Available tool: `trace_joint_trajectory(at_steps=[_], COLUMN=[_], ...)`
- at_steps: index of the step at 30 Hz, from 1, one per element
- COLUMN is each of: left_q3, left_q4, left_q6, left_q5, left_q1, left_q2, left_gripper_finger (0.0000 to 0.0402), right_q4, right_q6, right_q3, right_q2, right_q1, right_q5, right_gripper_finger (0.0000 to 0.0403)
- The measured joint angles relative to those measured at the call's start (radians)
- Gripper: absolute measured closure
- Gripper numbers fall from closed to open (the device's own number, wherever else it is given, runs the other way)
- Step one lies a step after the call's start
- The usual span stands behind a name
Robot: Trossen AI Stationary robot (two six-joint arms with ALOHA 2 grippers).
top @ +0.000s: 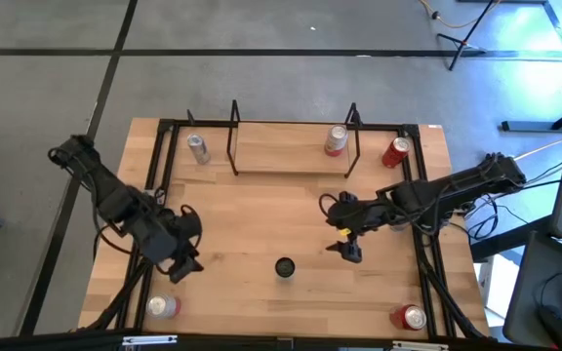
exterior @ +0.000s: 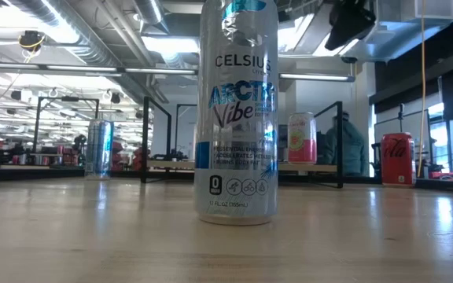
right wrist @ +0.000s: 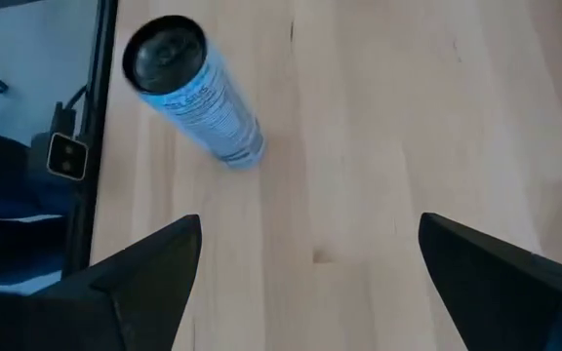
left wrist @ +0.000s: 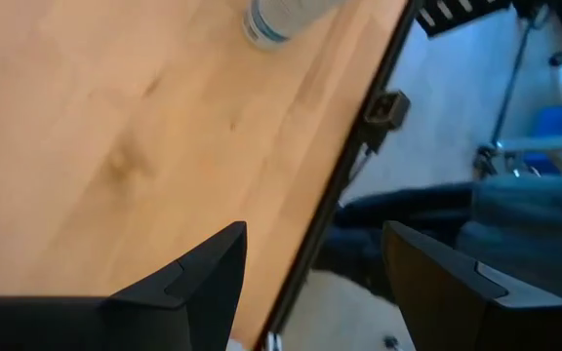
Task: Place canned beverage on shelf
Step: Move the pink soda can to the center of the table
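A tall silver-and-blue can [top: 285, 267] stands upright on its base on the tabletop, near the middle of the near edge; it fills the low view [exterior: 237, 118]. My right gripper [top: 344, 239] is open and empty above the table, to the can's right and a little farther back. Its wrist view [right wrist: 310, 224] shows the can [right wrist: 195, 93] ahead of the fingers, untouched. My left gripper [top: 195, 242] is open and empty at the table's left [left wrist: 315, 234]. The shelf [top: 296, 146] stands at the far middle, with a pink can [top: 336, 140] on its plank.
A silver can [top: 197, 148] stands at the far left and a red can [top: 395, 152] at the far right, both beside the shelf. One can [top: 162, 306] stands near the near-left corner and a red one [top: 410, 317] near the near-right corner. Black rails [top: 164, 166] edge the table.
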Motion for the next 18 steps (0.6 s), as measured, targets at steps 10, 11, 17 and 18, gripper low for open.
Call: trace_joint_trajectory(at_steps=[10,11,17,18], left_q3=[0.0,0.0,-0.001,-0.001], left_q4=[-0.069,-0.083,-0.14,-0.139], left_q6=[0.041,0.035,0.023,0.025], left_q5=[-0.009,0.0,0.067,0.074], left_q1=[0.061,0.072,0.132,0.136], left_q2=[0.014,0.017,0.027,0.029], left_gripper_finger=[0.0169,0.0167,0.0116,0.0104], right_q4=[0.009,0.009,0.009,0.009], right_q6=[-0.002,0.001,0.001,0.001], right_q3=[-0.001,-0.001,-0.001,-0.001], right_q2=[0.0,0.0,0.0,0.0], right_q1=[-0.001,-0.001,-0.001,-0.001], right_q5=[0.001,0.001,0.002,0.003], right_gripper_finger=[0.0034,0.0034,0.0034,0.0034])
